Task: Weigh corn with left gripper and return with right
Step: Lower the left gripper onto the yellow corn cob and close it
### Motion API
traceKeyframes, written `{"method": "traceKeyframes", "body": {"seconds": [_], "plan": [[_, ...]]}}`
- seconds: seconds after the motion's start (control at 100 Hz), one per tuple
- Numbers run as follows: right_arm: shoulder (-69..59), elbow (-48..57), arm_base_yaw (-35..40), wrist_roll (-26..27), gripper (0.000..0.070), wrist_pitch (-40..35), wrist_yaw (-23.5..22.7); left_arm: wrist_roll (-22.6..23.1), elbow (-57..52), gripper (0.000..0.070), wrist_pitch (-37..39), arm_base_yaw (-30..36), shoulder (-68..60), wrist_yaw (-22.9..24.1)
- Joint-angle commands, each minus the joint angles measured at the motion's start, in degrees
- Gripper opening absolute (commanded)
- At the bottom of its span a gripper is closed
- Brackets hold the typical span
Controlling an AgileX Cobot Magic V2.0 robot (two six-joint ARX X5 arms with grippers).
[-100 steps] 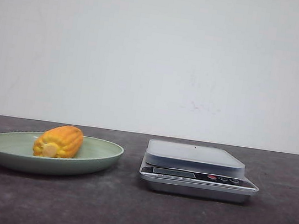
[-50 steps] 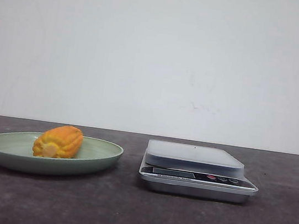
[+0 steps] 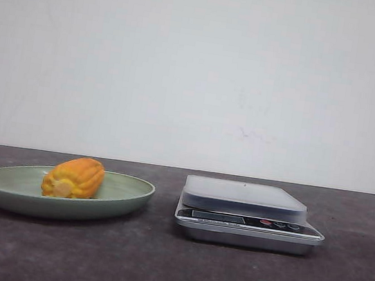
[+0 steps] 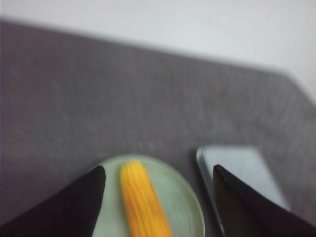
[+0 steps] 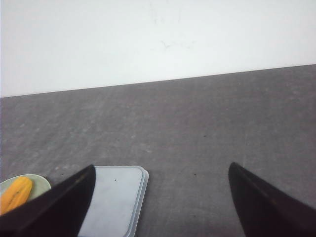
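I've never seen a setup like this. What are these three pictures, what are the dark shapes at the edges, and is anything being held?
It is a robot with two arms, each ending in a two-fingered grasping tool. One picture looks forward over the dark table; the other two come from cameras on the arms' wrists, so the dark wedges along their lower edge are the tools' own fingers. On the table a piece of corn lies in a pale green plate, with a kitchen scale to its right, empty. The left tool hangs open above the corn, and its tips just show in the front picture's top left corner. The right tool is open too, near the scale. Neither holds anything.
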State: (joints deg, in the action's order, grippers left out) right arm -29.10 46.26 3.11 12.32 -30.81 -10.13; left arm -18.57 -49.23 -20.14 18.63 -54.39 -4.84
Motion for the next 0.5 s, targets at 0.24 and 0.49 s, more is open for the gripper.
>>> {"method": "traceKeyframes", "body": {"seconds": [0.24, 0.49], "plan": [[-0.6, 1.2, 0.2, -0.4, 0.0541, -3.0, -1.9, -0.4, -0.9, 0.0449, 4.6, 6.2, -21.9, 2.6], [-0.8, 1.2, 0.2, -0.8, 0.0541, -3.5, -1.9, -0.5, -0.9, 0.0449, 7.8, 8.4, -31.7, 2.7]]}}
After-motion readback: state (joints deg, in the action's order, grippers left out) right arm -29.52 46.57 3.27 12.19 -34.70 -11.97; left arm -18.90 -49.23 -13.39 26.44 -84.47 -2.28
